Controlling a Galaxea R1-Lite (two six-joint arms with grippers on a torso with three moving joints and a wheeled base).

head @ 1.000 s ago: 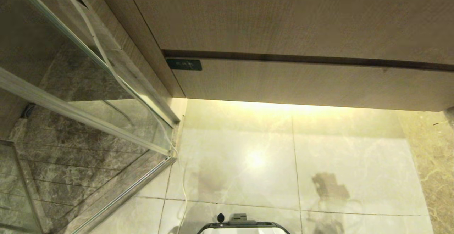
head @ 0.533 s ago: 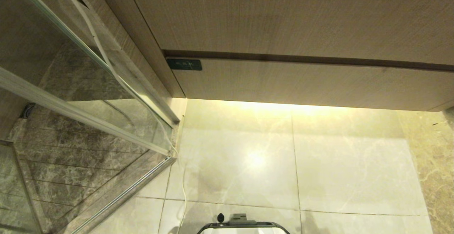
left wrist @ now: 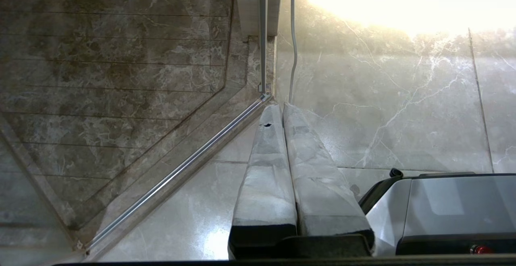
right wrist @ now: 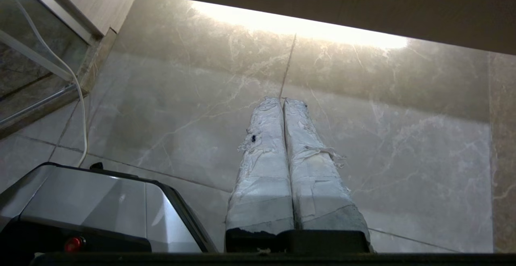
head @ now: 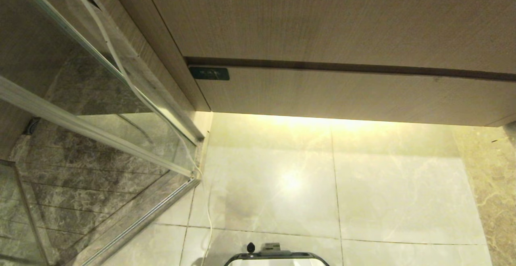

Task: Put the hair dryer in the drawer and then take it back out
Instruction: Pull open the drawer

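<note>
At twelve o'clock in the head view, the drawer (head: 354, 94) sits flush and closed, its black label plate (head: 209, 73) at its left end; the hair dryer is not visible. Both the left gripper (left wrist: 281, 109) and right gripper (right wrist: 282, 102) hang over the floor tiles (head: 274, 185), fingers pressed together and empty.

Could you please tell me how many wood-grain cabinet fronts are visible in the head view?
2: the drawer with its black label plate below, and a taller plain panel above it. Others may lie outside the frame.
</note>
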